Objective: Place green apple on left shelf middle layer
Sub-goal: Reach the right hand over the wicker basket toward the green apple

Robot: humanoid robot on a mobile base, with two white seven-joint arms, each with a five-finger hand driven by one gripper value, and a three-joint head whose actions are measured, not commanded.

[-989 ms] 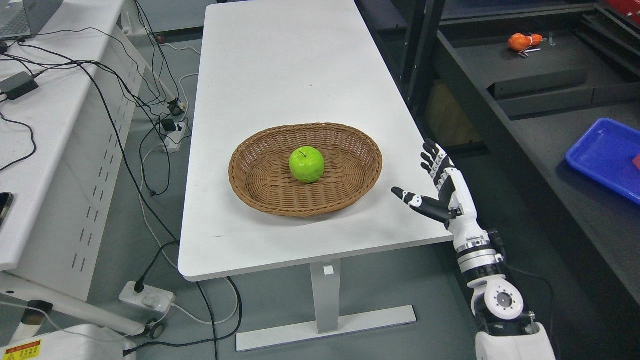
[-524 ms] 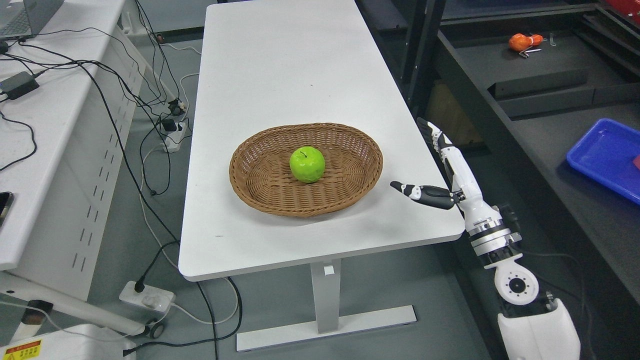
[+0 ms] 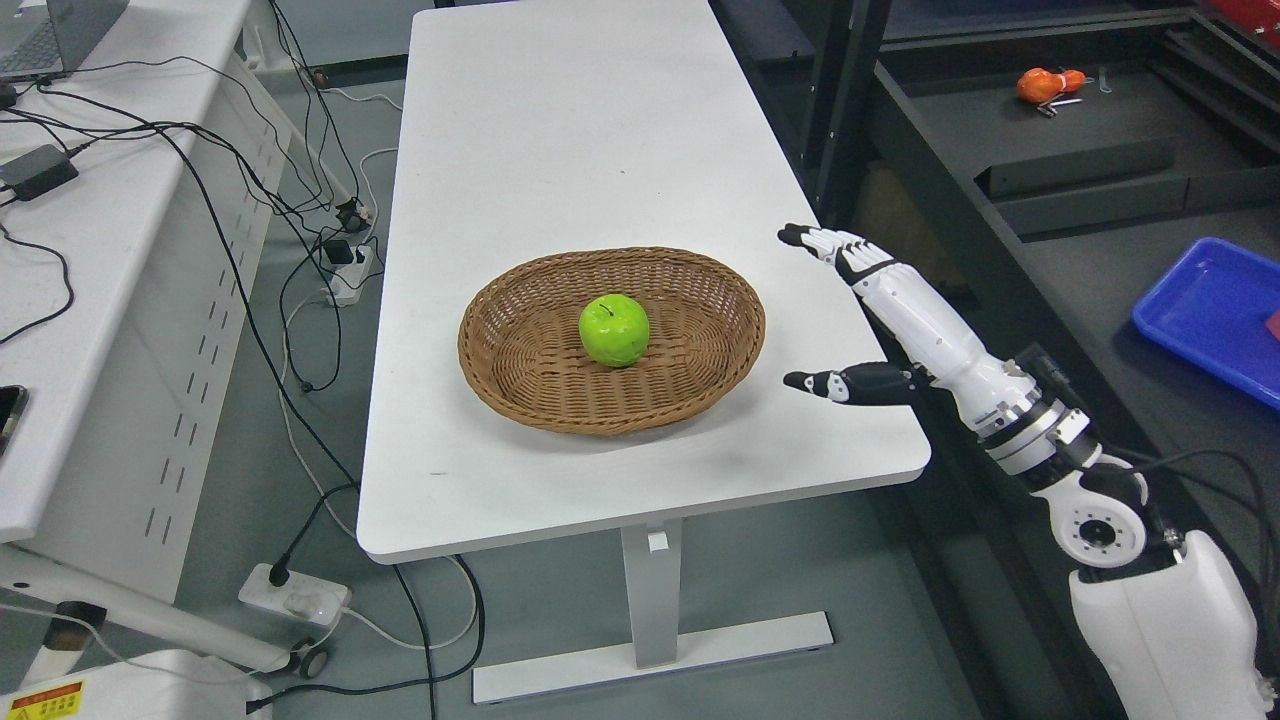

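The right hand (image 3: pixel 880 310) is spread wide, fingers (image 3: pixel 835 247) stretched straight out toward the left and thumb (image 3: pixel 850 383) held well apart below them, with nothing between them. It hovers over the right edge of the table (image 3: pixel 590 130), just beside the basket (image 3: pixel 520 345), touching neither the basket nor the apple (image 3: pixel 613 330). Its arm comes up from the lower right corner.

One hand shows, one basket, one apple. The apple sits alone in the middle of the basket's floor, well apart from the rim on every side. It is bright green and glossy, round, with a short dark stem standing in a dimple at the top. The basket is a brown woven oval and rests on the near half of the white table.

To the right stands a dark shelf (image 3: pixel 1050 200); one blue tray (image 3: pixel 1200 310) lies on it at the right edge, and one small orange thing (image 3: pixel 1045 84) lies farther back. At the left, a second white table (image 3: pixel 90 300) carries black cables.
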